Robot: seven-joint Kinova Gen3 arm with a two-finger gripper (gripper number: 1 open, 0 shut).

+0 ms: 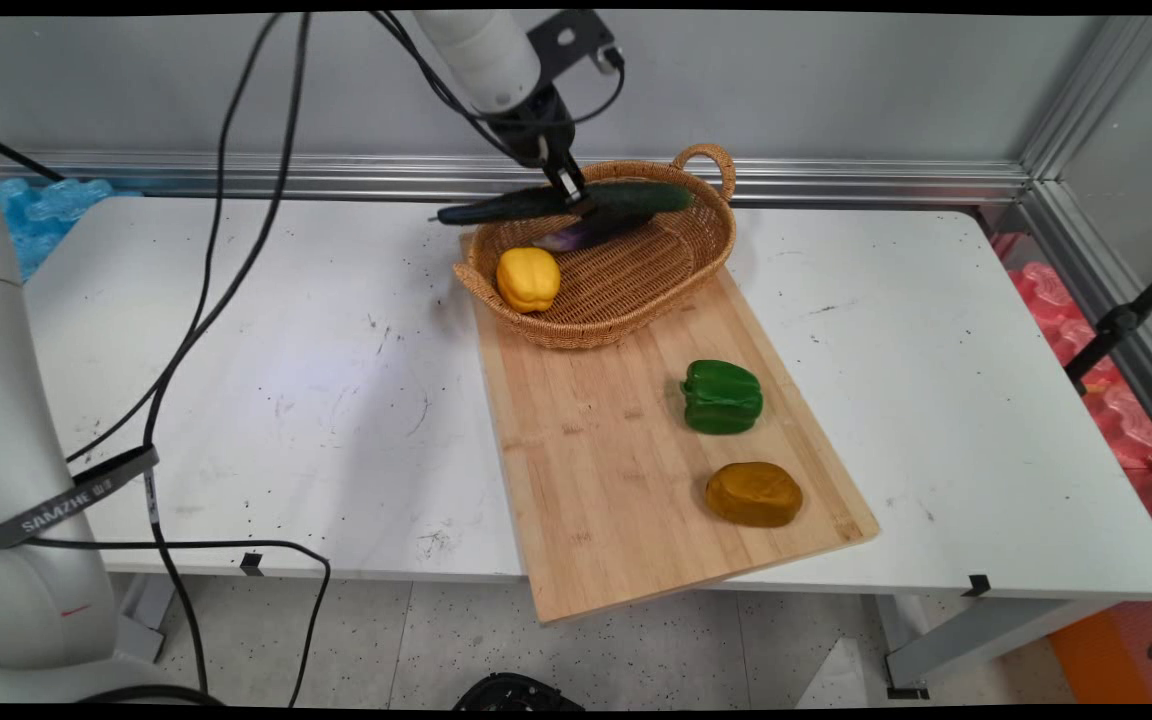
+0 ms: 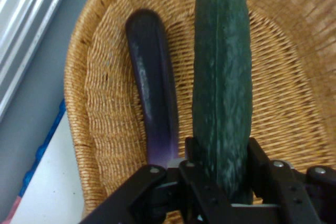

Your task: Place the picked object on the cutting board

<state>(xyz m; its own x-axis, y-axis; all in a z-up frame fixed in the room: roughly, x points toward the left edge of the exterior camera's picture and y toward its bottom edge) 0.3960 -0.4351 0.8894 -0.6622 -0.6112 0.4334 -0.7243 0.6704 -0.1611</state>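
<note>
Green and long, a cucumber (image 1: 576, 202) hangs clamped in the black gripper (image 1: 570, 192), whose fingers are closed against its sides near mid-length, above the far rim of a wicker basket (image 1: 626, 290). Its long axis runs level and roughly parallel to the table's far edge, one end jutting past the basket's left rim, the other reaching toward the handle. Beneath it a purple eggplant (image 2: 155, 103) lies inside the basket, mostly hidden in the main view. A yellow pepper (image 1: 527, 279) sits against the basket's left wall. The basket rests on the far end of a wooden board (image 1: 596, 470), whose near end overhangs the table's near edge. A green pepper (image 1: 722, 397) and a brown potato-like lump (image 1: 753, 494) sit near the board's right edge. Bare white table (image 1: 286, 400) spreads either side.
</note>
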